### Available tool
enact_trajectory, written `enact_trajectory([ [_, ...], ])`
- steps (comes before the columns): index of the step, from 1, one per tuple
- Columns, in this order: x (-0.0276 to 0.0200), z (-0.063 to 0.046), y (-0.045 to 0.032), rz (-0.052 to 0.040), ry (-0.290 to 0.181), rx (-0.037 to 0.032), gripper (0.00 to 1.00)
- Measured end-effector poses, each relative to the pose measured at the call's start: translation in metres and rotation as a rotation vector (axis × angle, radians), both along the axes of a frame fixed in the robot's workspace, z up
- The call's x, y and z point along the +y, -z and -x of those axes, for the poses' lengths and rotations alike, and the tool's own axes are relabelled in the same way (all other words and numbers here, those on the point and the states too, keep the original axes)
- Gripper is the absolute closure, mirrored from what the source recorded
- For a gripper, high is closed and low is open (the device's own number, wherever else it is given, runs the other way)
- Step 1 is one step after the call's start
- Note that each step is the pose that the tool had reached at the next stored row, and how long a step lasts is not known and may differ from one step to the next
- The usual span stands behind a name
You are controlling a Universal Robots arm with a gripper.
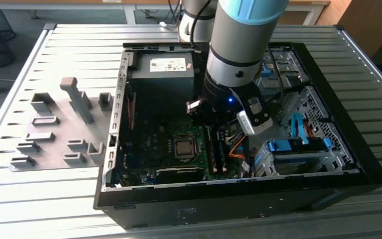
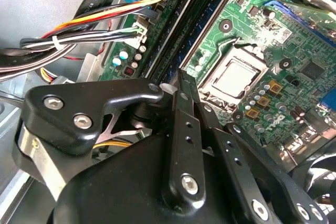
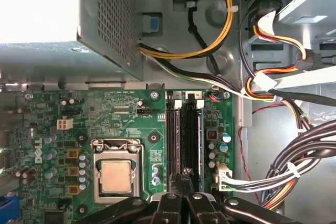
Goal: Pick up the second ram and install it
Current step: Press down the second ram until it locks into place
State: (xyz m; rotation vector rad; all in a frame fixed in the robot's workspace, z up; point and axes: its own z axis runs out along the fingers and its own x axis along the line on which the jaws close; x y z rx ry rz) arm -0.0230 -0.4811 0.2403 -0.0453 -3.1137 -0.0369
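The exterior view looks down from high above at the ribbed metal table (image 1: pixel 51 199) and the open black computer case (image 1: pixel 370 174), taking in the case whole. Both wrist views sit close inside that case, looking past the black gripper (image 3: pixel 181 203) at the green motherboard (image 3: pixel 126 116) and its square silver processor (image 2: pixel 237 77).

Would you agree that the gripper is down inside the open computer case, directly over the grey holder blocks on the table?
Not quite. The gripper is down inside the open computer case, but it sits over the black memory slots on the motherboard, beside the processor socket, as the first wrist view shows. The grey holder blocks lie outside the case, toward the exterior view's left.
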Motion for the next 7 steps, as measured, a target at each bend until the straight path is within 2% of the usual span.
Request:
enact_trajectory([
  [7, 0.0000, 0.0000, -0.0012, 0.0001, 0.000, 0.0000, 0.89],
])
